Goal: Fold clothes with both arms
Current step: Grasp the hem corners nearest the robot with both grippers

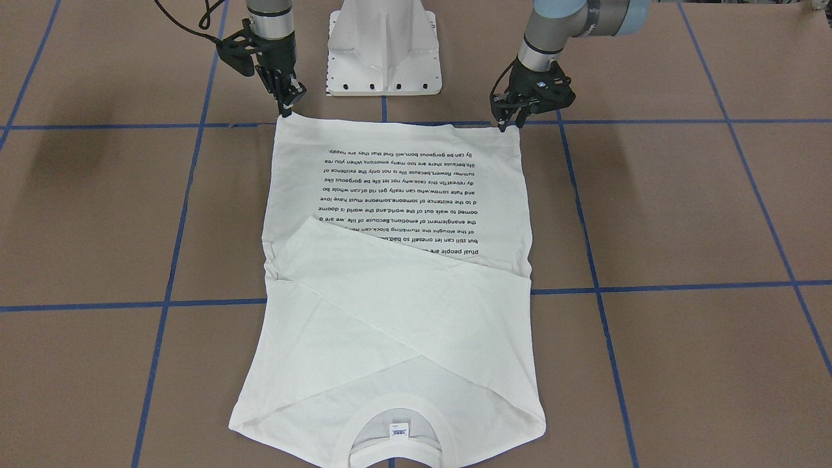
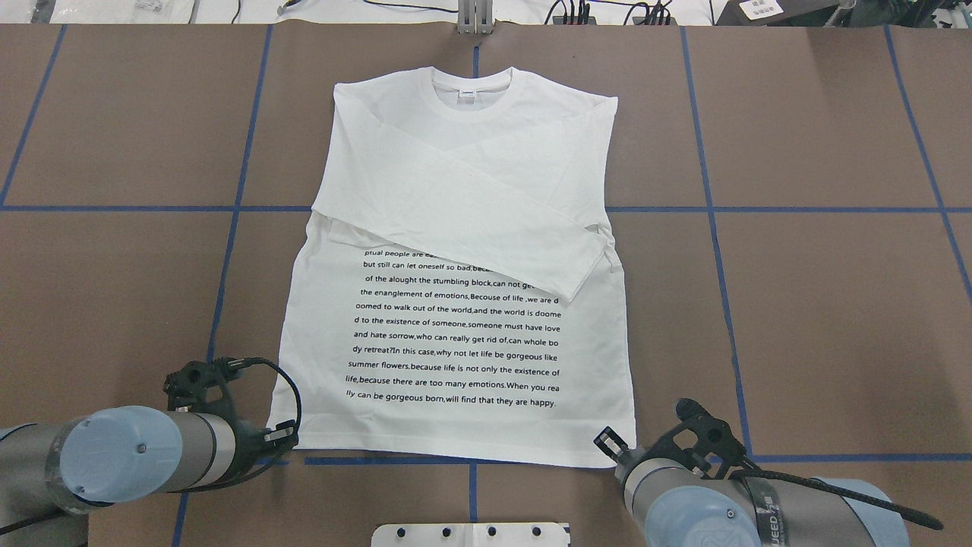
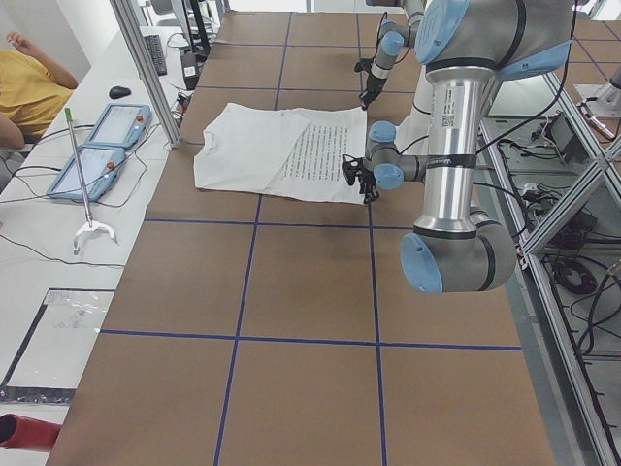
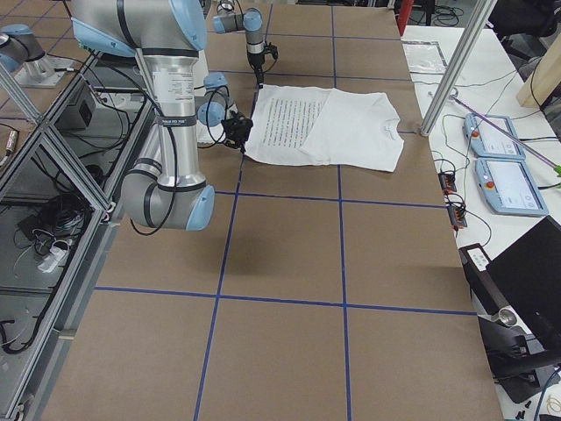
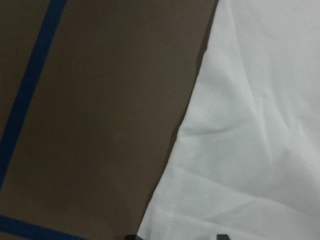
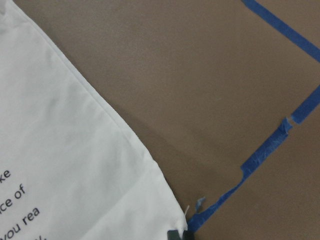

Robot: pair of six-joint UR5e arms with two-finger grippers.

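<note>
The white long-sleeved T-shirt (image 1: 403, 299) lies flat on the brown table, text side up. Both sleeves are folded across its chest and its collar (image 2: 477, 83) points away from me. My left gripper (image 1: 506, 123) is at the hem's left corner (image 2: 282, 437). In the left wrist view its fingertips (image 5: 131, 236) stand apart with the cloth (image 5: 250, 125) between them, so it is open. My right gripper (image 1: 286, 105) is at the hem's other corner (image 2: 613, 450). In the right wrist view its tips (image 6: 179, 234) are together on the cloth corner (image 6: 75, 165).
The white pedestal base (image 1: 383, 58) stands between the arms, just behind the hem. Blue tape lines (image 2: 759, 209) cross the table. A side bench holds two tablets (image 3: 102, 146), and a person in yellow (image 3: 29, 87) sits beyond it.
</note>
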